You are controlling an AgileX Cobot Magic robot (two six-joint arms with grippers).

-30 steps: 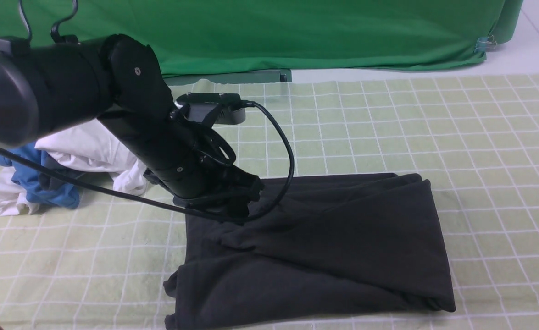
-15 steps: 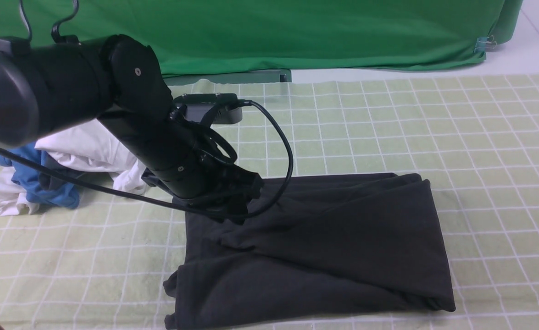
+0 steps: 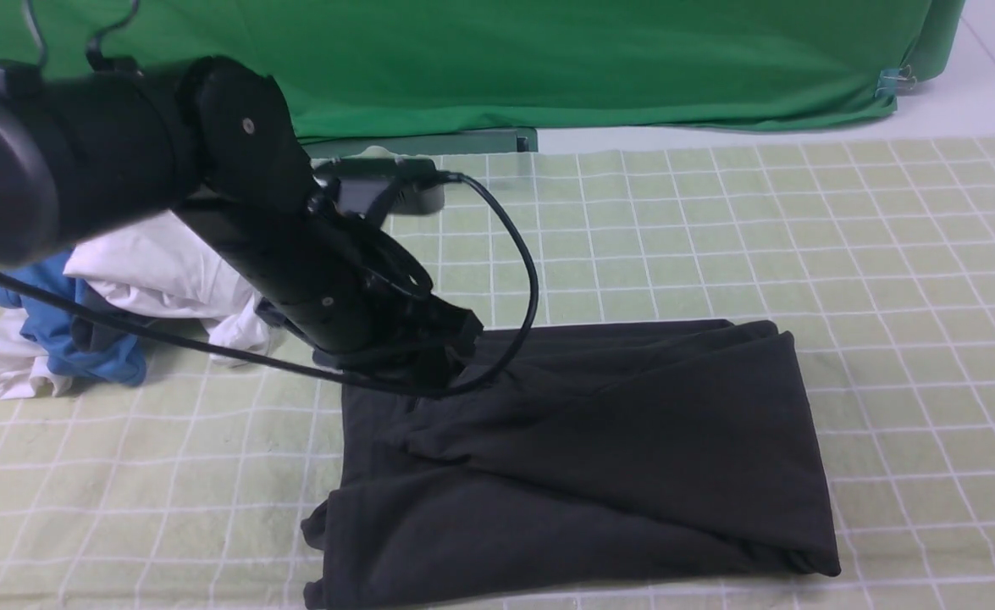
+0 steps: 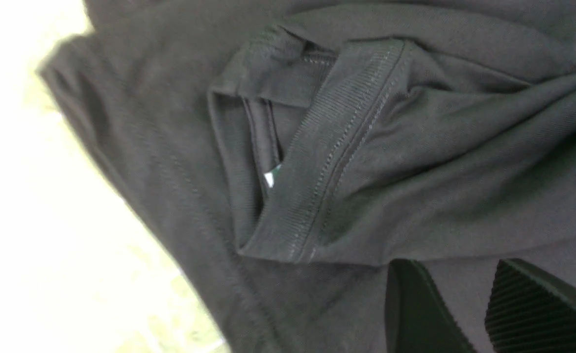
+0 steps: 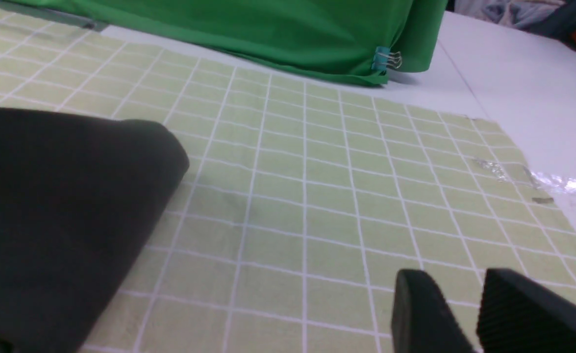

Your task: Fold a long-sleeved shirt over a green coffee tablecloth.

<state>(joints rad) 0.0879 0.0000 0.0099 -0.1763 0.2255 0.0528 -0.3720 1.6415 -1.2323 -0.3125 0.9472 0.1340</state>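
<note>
The long-sleeved shirt (image 3: 599, 440) is black and lies folded into a rough rectangle on the green coffee tablecloth (image 3: 887, 280), a pale green cloth with a white grid. My left gripper (image 3: 438, 364) hovers at the shirt's far left corner. Seen from the left wrist, the left gripper (image 4: 452, 267) is open just above the fabric, beside the ribbed collar (image 4: 327, 147), with nothing between its fingers. My right gripper (image 5: 457, 274) is open over bare tablecloth (image 5: 317, 196), to the right of the shirt's folded edge (image 5: 57, 206). The right arm does not show in the front view.
A pile of white clothes (image 3: 124, 280) and a blue garment (image 3: 82, 347) lies at the left, behind my left arm. A deep green backdrop (image 3: 548, 59) hangs along the far edge, held by a binder clip (image 5: 383, 59). White tabletop (image 5: 513, 83) lies beyond the cloth's right edge.
My left arm has barely moved and still hovers at the shirt's corner. The shirt lies as before.
</note>
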